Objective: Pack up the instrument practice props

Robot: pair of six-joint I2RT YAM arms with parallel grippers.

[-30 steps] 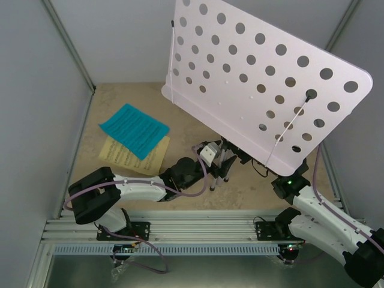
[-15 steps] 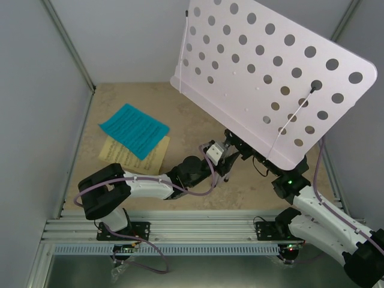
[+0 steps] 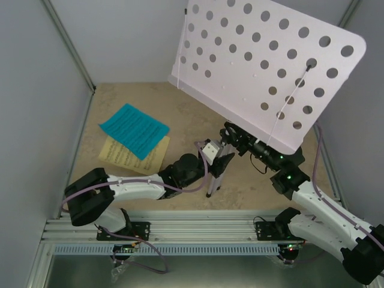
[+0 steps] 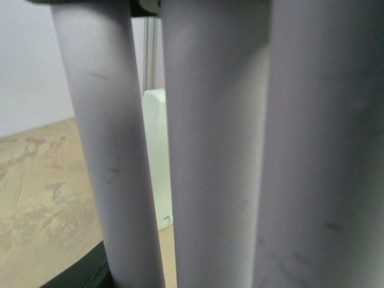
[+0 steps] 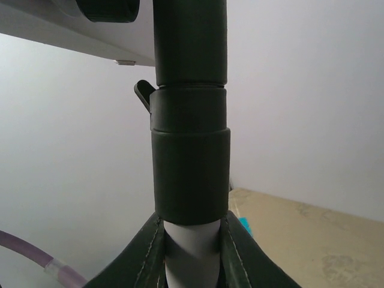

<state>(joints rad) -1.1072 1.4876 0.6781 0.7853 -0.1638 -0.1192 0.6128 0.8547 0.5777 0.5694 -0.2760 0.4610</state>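
The white perforated music stand (image 3: 264, 66) leans tilted over the back right of the floor. My right gripper (image 3: 233, 134) is shut on its pole; in the right wrist view the dark fingers (image 5: 150, 252) flank the pale tube just under a black collar (image 5: 191, 174). My left gripper (image 3: 217, 161) reaches in from the left and is closed round the tripod legs (image 3: 213, 180), which stand gathered close together. Those legs (image 4: 210, 150) fill the left wrist view as three pale tubes. A cyan music sheet (image 3: 134, 130) lies partly over a yellow music sheet (image 3: 129, 157) at the left.
Grey walls (image 3: 36, 120) close the space on the left, back and right. An aluminium rail (image 3: 180, 231) carrying both arm bases runs along the near edge. The beige floor (image 3: 180, 114) lies between the sheets and the stand.
The left gripper has closed in on the tripod legs, which have drawn together. The stand's plate has tipped up and to the right. The sheets have not moved.
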